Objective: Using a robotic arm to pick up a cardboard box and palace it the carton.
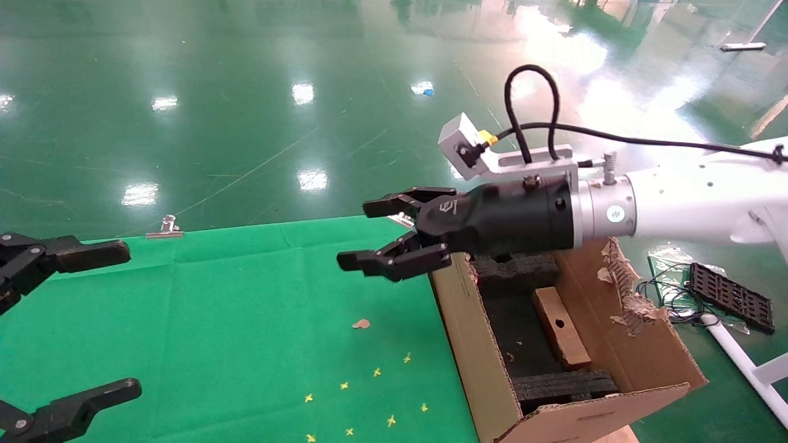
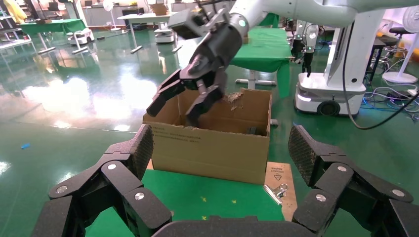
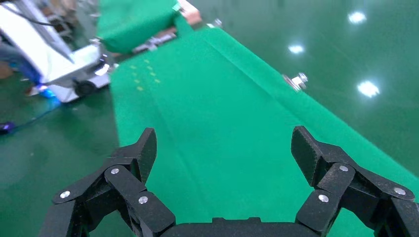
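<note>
Behind your wide-open, empty right gripper (image 1: 394, 237), the slim brown cardboard box (image 1: 561, 327) lies inside the big corrugated carton (image 1: 480, 363), seemingly already placed.

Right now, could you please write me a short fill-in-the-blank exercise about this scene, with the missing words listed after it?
1. The cardboard box lies inside the ____.
2. The right end effector has its fingers ____ and holds nothing.
3. The table is covered with a ____ cloth.
4. The left end effector hangs over the table's ____ side.

Missing words: carton; open; green; left
</note>
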{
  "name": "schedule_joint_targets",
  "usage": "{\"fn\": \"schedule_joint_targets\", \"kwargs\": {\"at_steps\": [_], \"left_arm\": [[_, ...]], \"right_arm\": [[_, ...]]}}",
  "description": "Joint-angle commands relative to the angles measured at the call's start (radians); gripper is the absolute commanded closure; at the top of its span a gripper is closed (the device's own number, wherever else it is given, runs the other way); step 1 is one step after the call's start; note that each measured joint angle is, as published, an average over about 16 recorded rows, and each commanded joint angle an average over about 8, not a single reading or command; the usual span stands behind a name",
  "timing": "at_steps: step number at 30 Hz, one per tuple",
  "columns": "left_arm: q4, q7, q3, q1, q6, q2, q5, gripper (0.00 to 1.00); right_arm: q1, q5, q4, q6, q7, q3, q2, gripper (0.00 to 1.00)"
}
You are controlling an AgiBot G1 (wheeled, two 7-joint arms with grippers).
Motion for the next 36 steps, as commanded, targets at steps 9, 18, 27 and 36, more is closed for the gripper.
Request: {"fn": "schedule_joint_targets", "kwargs": {"at_steps": [9, 18, 27, 36], "left_arm": [[0.000, 0.000, 0.001, 0.000, 0.000, 0.000, 0.000, 0.00], [0.000, 0.000, 0.001, 0.000, 0.000, 0.000, -0.001, 0.16], [0.000, 0.001, 0.001, 0.000, -0.001, -0.001, -0.001, 0.81], [0.000, 0.001, 0.001, 0.000, -0.001, -0.001, -0.001, 0.88]], "right_arm": [[-0.205, 0.092, 0.205, -0.030, -0.095, 0.225, 0.043, 0.00], [-0.376, 0.168, 0.375, -0.056, -0.175, 0.412, 0.078, 0.00], [-0.461, 0.208, 0.459, -0.068, -0.206, 0.505, 0.094, 0.00], [-0.440, 0.198, 0.438, -0.065, -0.199, 0.482, 0.091, 0.00]]}}
